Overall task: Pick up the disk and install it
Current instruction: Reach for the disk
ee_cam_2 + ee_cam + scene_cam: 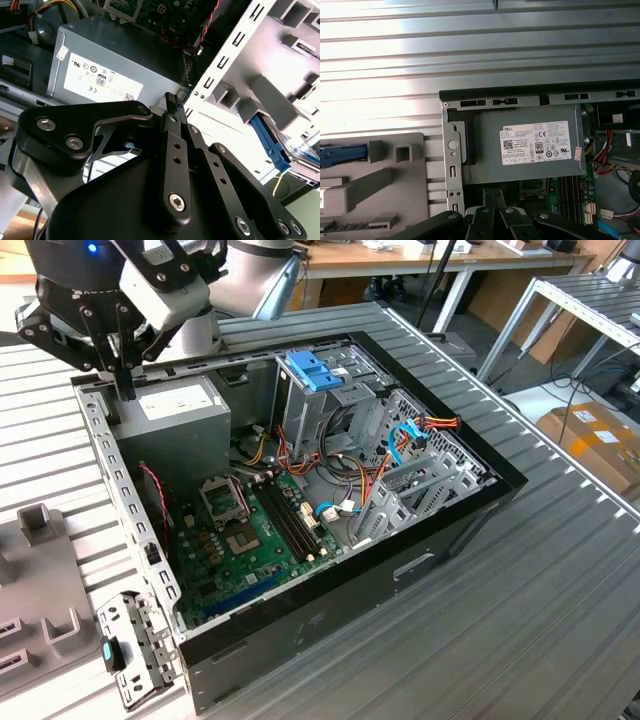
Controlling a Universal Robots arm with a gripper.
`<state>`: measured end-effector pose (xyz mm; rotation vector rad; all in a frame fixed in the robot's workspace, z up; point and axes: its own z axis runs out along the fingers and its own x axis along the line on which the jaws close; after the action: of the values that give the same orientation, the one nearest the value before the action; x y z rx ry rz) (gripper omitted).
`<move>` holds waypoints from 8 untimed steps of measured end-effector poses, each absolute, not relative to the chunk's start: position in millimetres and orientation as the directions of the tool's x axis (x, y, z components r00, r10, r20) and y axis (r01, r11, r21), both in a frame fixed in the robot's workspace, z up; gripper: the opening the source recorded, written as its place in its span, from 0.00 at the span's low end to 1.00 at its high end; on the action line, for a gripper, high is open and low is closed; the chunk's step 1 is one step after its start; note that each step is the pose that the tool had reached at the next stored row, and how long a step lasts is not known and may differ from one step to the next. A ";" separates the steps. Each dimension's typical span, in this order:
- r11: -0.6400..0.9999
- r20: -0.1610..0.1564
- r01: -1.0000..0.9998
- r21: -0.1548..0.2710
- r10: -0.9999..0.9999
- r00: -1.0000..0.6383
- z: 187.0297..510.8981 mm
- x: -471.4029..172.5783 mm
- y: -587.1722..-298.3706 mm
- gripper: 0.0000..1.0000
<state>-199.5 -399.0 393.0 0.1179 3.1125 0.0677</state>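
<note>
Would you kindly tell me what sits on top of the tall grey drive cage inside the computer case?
A blue plastic bracket lies on top of the cage. It covers the top, so whatever is in the bay beneath cannot be seen.

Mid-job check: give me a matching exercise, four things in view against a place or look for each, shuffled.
1 disk
2 power supply
3 motherboard
4 end effector

A green, inside the case
B black, at the case's corner
C on the grey tray outside the case
D grey box, white label

Pairs: 1-C, 2-D, 3-A, 4-B
</note>
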 end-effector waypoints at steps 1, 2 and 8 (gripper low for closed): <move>0.996 -0.025 0.075 0.044 0.076 -0.997 392.9 -202.2 -398.9 0.11; 0.996 -0.024 0.075 0.044 0.076 -0.997 393.0 -204.2 -398.9 0.11; 0.996 -0.024 0.075 0.044 0.076 -0.997 392.7 -219.0 -398.9 0.11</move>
<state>-219.0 -398.9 392.7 0.1179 3.1125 0.0677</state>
